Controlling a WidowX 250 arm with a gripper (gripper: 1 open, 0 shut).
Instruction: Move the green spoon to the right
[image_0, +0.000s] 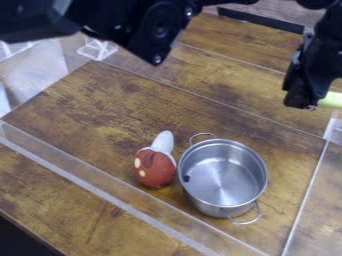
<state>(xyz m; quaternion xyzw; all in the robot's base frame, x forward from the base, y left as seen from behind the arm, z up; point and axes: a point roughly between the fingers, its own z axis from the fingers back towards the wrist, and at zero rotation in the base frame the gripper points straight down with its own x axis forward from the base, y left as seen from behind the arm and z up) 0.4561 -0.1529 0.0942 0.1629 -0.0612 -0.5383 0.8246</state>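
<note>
One metal pot (223, 177) is seen on the wooden table (114, 112), with two loop handles counted on it: one at its upper left side, one at its lower right. One toy mushroom (156, 163) is seen, lying just beside the pot on its left in the picture; one red-brown cap with pale spots and one white stem are shown on it, the stem pointed toward the top of the picture. One green spoon (330, 100) is counted, and only a short yellow-green part of it is shown, at the right edge of the picture, up and to the right of the pot and well apart from the mushroom. The rest of the spoon is cut off or hidden.

One robot arm (160, 22) is seen, dark and blurred, reached across the top of the picture from the left toward the upper right corner. One claw (305, 102) is hung from it at the right edge, pointed downward, with its tip close to the spoon. The claw is held together; the spoon is gripped in it.
</note>
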